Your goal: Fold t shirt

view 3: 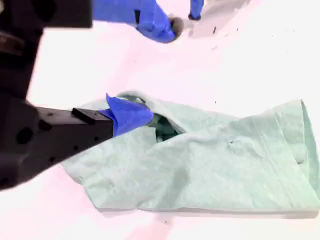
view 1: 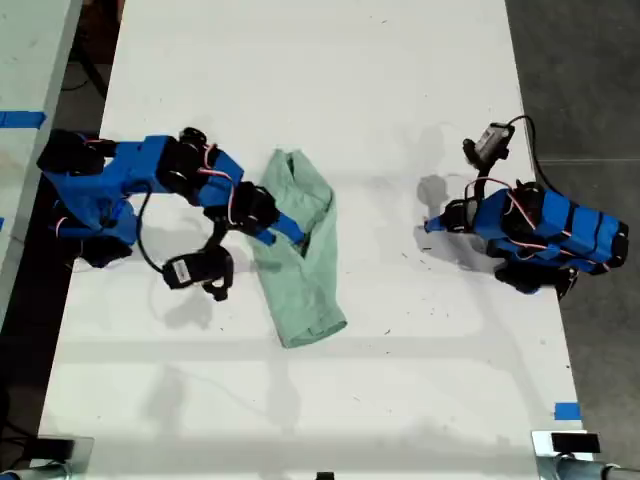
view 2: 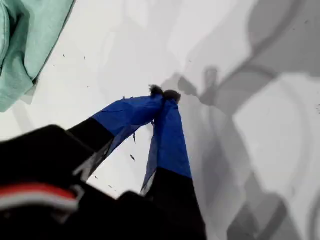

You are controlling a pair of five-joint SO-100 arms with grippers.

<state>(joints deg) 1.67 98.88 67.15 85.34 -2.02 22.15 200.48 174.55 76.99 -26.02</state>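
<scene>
The pale mint-green t shirt [view 1: 310,270] lies bunched into a narrow wrinkled strip left of the middle of the white table in the exterior view. My second gripper [view 1: 293,234] reaches over its middle from the exterior view's left. Its two blue fingertips are apart above the t shirt [view 3: 225,165], with nothing gripped yet. My first gripper [view 2: 165,93] is shut with nothing in it over bare table, at the exterior view's right [view 1: 430,225], well apart from the t shirt [view 2: 25,40].
The white table [view 1: 330,80] stretches far beyond the garment. A blue tape mark [view 1: 566,411] sits near the exterior view's lower right corner. Dark floor borders the table on the exterior view's right, and a second surface with blue tape [view 1: 20,120] borders it on the left.
</scene>
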